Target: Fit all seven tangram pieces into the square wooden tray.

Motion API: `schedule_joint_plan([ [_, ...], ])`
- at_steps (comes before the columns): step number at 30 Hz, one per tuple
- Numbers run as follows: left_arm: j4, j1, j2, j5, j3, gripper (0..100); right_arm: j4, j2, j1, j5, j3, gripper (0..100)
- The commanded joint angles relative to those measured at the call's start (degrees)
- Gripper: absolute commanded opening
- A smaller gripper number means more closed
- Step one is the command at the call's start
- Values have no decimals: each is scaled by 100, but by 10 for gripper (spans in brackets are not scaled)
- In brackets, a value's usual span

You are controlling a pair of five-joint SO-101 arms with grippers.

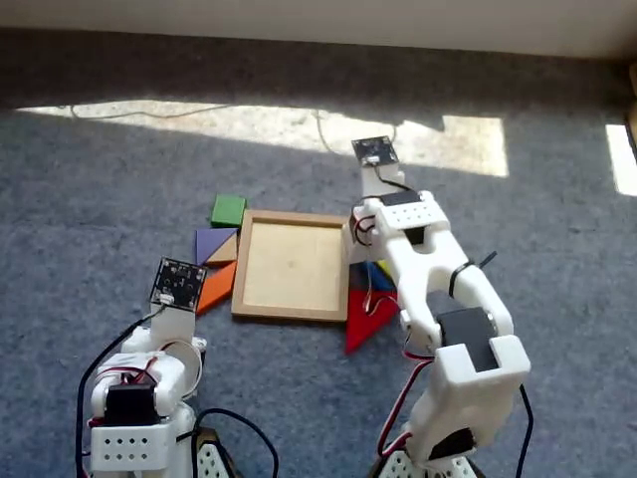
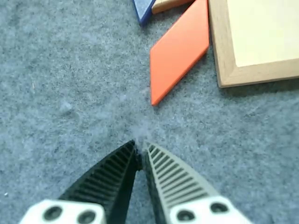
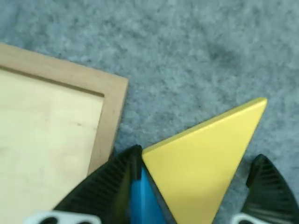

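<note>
- Right pincer (image 3: 197,156) is straddling the yellow triangle (image 3: 205,140), jaws apart; tray (image 1: 291,313), frame centre, is sitting empty.
- Next, likely: closing, lifting over the rim.
- Left pincer (image 2: 140,148) is hovering, jaws together.

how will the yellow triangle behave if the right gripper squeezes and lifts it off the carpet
The yellow triangle looks like a thin, rigid piece, so it probably won't bend. Being flat on the carpet, it shouldn't roll or tip. Its smooth, slanted edges may slip sideways as the open right gripper closes on it.
</note>
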Motion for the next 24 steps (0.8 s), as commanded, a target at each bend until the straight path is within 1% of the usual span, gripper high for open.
schedule_joint_plan([
  [1, 18, -31, -198, -35, 110, 7, -75, -48, 119, 70, -242, 346],
  [3, 18, -31, -198, -35, 110, 7, -75, -48, 119, 79, -224, 332],
  [6, 18, -31, -198, -35, 110, 7, -75, 40, 119, 79, -233, 248],
  [8, 18, -31, -198, -35, 110, 7, -84, 163, 119, 79, -251, 212],
  [14, 18, -31, -198, -35, 110, 7, -48, -22, 224, 79, -251, 210],
  [24, 18, -31, -198, -35, 110, 7, -40, -1490, 242, 44, -31, 210],
])
